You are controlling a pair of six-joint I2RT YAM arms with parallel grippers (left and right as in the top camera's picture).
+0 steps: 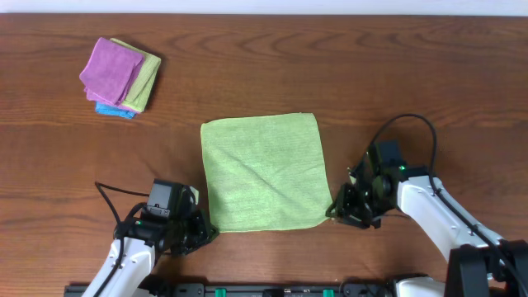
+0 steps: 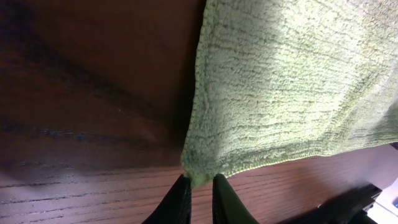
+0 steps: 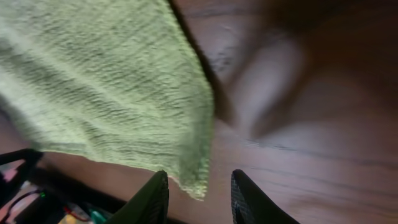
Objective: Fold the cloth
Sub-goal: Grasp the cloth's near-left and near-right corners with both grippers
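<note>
Lime-green microfibre, the cloth (image 1: 262, 172) lay flat and nearly square on the wooden table (image 1: 396, 74), spread ahead of both sets of jaws, with its near edge running straight from one pair to the other. Being about square, it had no real long axis; that near edge was the line that mattered to me.

The left gripper (image 2: 198, 186) had its jaws drawn almost together, and in the left wrist view the near-left corner ran down into the narrow gap between them, so I read it as not yet pinched.

The right gripper (image 3: 199, 186) stood with its jaws clearly apart. The near-right corner hung inside the gap, closer to one finger than the other, and nothing was clamped.

Neither arm was nearer; each sat at its own corner. I judged both sides needed to close on their corners before they could carry the edge forward over the far one.
</note>
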